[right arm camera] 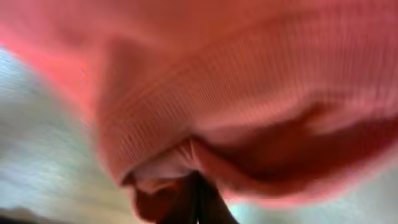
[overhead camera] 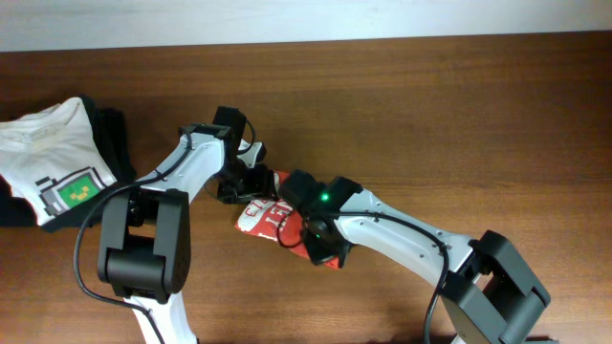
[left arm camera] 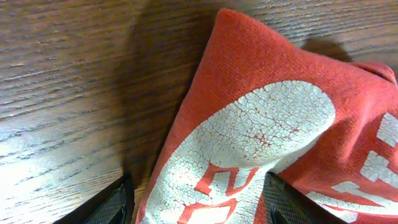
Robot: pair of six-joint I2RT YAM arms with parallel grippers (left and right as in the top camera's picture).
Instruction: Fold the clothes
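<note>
Wood-grain bench (overhead camera: 430, 115) under both jaws. Left jaws spread, orange-red T-shirt (left arm camera: 261, 124) corner lying between them, seemingly ready to pin it; right jaws pinch a bunched fold at their tips, probably to draw it over.

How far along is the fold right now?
Not quite done: the T-shirt is mostly folded down to a compact bundle. In hand: the right end effector seems to pinch a fabric edge; the left end effector straddles it, open. Left, probably: final tuck, then release.
</note>
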